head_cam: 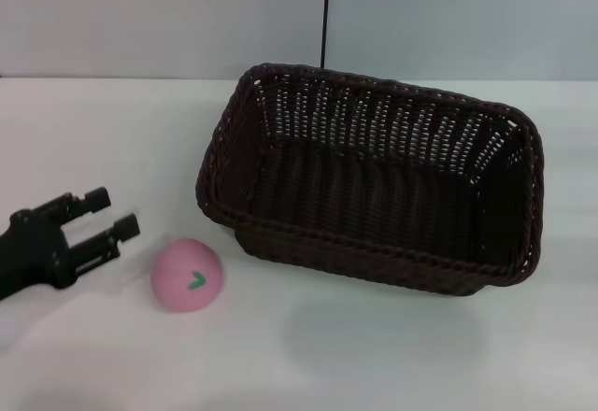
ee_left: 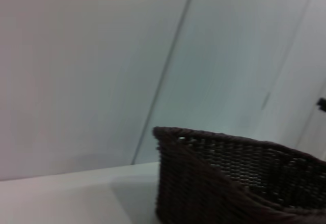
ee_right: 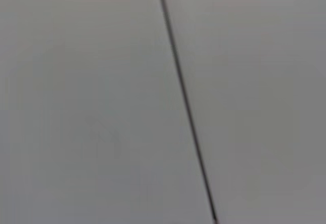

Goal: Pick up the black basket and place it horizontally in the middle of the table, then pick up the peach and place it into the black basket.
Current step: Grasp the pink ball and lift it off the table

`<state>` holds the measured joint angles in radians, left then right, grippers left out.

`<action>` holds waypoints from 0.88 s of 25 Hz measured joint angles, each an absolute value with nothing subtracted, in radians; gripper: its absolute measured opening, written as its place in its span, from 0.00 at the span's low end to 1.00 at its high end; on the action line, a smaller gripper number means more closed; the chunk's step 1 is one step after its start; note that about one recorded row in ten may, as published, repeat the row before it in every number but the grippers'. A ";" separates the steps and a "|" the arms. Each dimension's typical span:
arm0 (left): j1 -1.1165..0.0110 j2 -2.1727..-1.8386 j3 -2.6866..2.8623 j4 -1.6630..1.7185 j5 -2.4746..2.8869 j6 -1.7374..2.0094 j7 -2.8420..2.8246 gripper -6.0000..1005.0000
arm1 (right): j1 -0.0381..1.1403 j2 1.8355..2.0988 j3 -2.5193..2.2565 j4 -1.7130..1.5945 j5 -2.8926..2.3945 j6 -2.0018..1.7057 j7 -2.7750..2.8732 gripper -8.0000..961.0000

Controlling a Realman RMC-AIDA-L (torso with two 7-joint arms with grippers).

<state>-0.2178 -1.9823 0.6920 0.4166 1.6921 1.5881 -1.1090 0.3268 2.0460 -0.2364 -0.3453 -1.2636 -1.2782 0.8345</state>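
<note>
At about 8 o'clock in the head view, the black left gripper (head_cam: pixel 110 217) hovers low over the wide plain white table (head_cam: pixel 392 355), its two fingers spread apart and holding nothing, pointing toward 3 o'clock. Just beside it, near 7 o'clock of the scene, the small smooth pink ball-shaped peach (head_cam: pixel 188 275) rests on the table, its green V mark facing the camera; gripper and peach are close but not touching.

From the centre out to 3 o'clock sits the large rectangular woven dark brown-black basket (head_cam: pixel 374 177), lying flat with its long side roughly across the table and its inside empty. The left wrist view shows one end of it (ee_left: pixel 224 183). The right gripper is not in view; its wrist camera shows only a pale wall with a dark seam.

The basket is still empty, so grasping the peach seems to be next. The likeliest failure, as I judge it, is the round fruit rolling away if one finger touches first, or squirting out of a grip closed off-centre. A low carry could also catch the basket's braided rim.

No brand, label or writing is readable anywhere.
</note>
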 joint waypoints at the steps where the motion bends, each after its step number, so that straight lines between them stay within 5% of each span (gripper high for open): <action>1: -0.211 -1.979 0.692 0.420 1.701 1.611 -1.109 0.64 | 0.326 2.048 -0.225 -0.338 -1.263 -1.268 0.830 0.53; 12: -0.192 -1.996 0.697 0.432 1.774 1.601 -1.096 0.64 | 0.358 2.060 -0.210 -0.309 -1.262 -1.244 0.819 0.53; 22: -0.217 -2.049 0.703 0.438 1.834 1.533 -1.064 0.64 | 0.375 2.061 -0.213 -0.285 -1.261 -1.234 0.798 0.53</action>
